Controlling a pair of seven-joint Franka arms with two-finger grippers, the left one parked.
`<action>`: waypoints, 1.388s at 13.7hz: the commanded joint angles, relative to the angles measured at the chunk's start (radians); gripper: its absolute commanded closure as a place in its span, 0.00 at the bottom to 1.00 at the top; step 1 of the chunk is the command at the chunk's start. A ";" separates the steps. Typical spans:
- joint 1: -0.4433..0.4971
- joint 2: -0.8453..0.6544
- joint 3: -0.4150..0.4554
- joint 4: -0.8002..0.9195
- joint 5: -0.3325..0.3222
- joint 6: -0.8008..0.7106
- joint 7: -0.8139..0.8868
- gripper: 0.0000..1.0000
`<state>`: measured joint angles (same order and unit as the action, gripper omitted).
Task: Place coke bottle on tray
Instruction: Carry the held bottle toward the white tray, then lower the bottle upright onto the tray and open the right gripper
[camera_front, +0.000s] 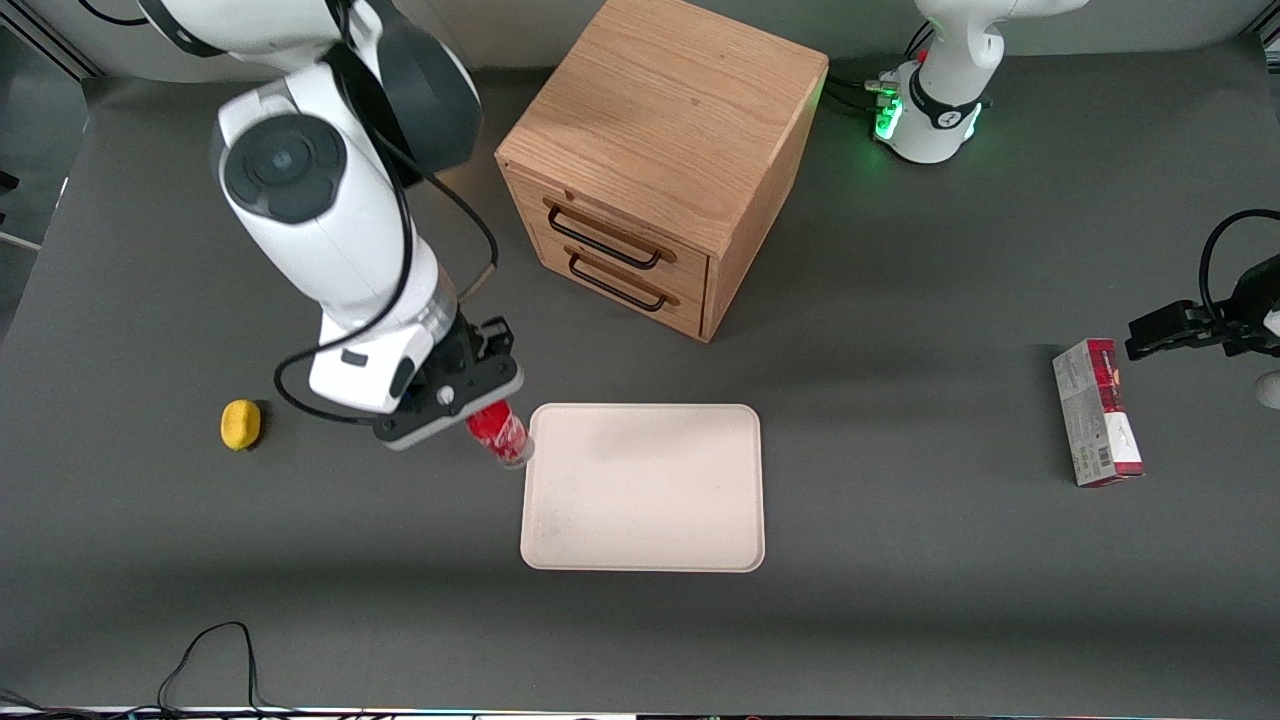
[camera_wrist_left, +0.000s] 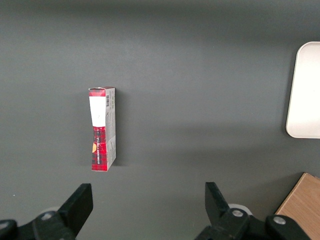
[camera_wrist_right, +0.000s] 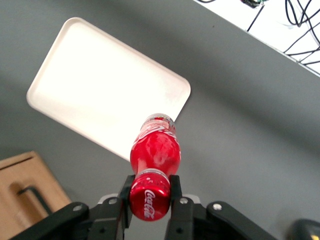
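The coke bottle (camera_front: 499, 433) is a slim red bottle with white script, and it hangs tilted in the air just beside the tray's corner nearest the working arm. My right gripper (camera_front: 478, 408) is shut on its red cap end (camera_wrist_right: 148, 196), both black fingers (camera_wrist_right: 125, 196) pressing the cap's sides. The bottle's body (camera_wrist_right: 155, 148) points down toward the table, its clear base over the tray's edge. The tray (camera_front: 643, 487) is a flat cream rectangle with rounded corners, lying nearer the front camera than the drawer box; it shows large under the bottle as the tray (camera_wrist_right: 100, 95).
A wooden drawer box (camera_front: 660, 160) with two black handles stands farther from the camera than the tray. A small yellow lemon-like thing (camera_front: 240, 424) lies toward the working arm's end. A red-and-grey carton (camera_front: 1097, 412) lies toward the parked arm's end, also seen as the carton (camera_wrist_left: 102, 128).
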<state>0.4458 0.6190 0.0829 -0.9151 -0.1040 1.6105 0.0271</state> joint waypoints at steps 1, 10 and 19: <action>-0.002 0.117 -0.002 0.058 -0.031 0.084 0.001 1.00; -0.007 0.307 -0.002 0.048 -0.029 0.242 0.013 1.00; -0.015 0.338 -0.003 0.036 -0.028 0.267 0.024 0.00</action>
<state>0.4326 0.9405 0.0759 -0.9092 -0.1135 1.8709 0.0274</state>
